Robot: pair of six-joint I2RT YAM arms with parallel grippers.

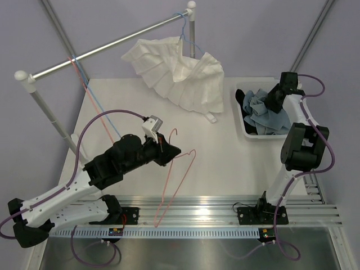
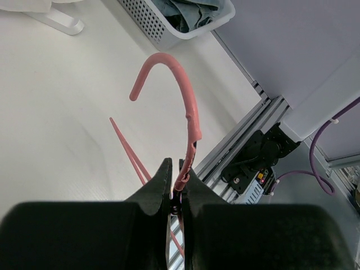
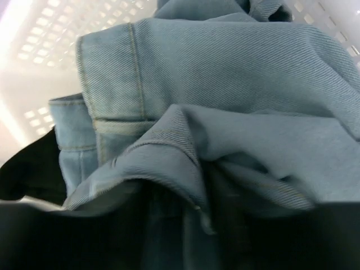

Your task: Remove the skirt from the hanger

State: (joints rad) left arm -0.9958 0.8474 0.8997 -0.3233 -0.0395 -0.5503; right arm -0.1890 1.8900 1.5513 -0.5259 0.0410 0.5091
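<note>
Here the white counter (image 1: 225,163) carries a basket (image 1: 251,135) at its far right, and a white skirt (image 1: 180,76) hangs from the rail (image 1: 112,45) behind. Blue jeans (image 1: 264,115) are heaped in the basket, with the black skirt (image 1: 239,100) tucked at their left edge. The pink hanger (image 2: 190,107) is pinched just below its hook by the left tool (image 2: 175,180), above the counter. The right tool (image 1: 274,103) is sunk among the jeans; its jaws are opening.

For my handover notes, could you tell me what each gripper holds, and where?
The left gripper pinches the pink hanger at its neck, below the hook. The right gripper is opening among the jeans and holds nothing.
</note>
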